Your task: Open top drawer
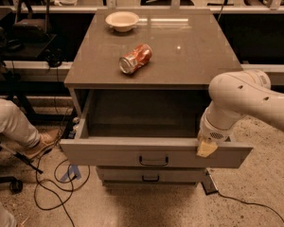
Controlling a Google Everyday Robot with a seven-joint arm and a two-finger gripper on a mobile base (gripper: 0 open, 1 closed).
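Note:
The top drawer [113, 152] is pulled far out of the grey-beige cabinet, and its deep box looks empty. Its small black bar handle [154, 161] sits at the centre of the flat front. My gripper [207, 148] hangs at the right part of the drawer's front edge, at the end of the white arm [241, 100] that comes in from the right. A yellowish fingertip [207, 149] rests against the top rim of the drawer front. The gripper is well to the right of the handle.
A lower drawer front [151, 175] with a like black handle is closed below. On the cabinet top [189, 56] lie a tipped red can [135, 58] and a white bowl [122, 21]. A person's leg and shoe [38, 143] and floor cables [57, 183] are at the left.

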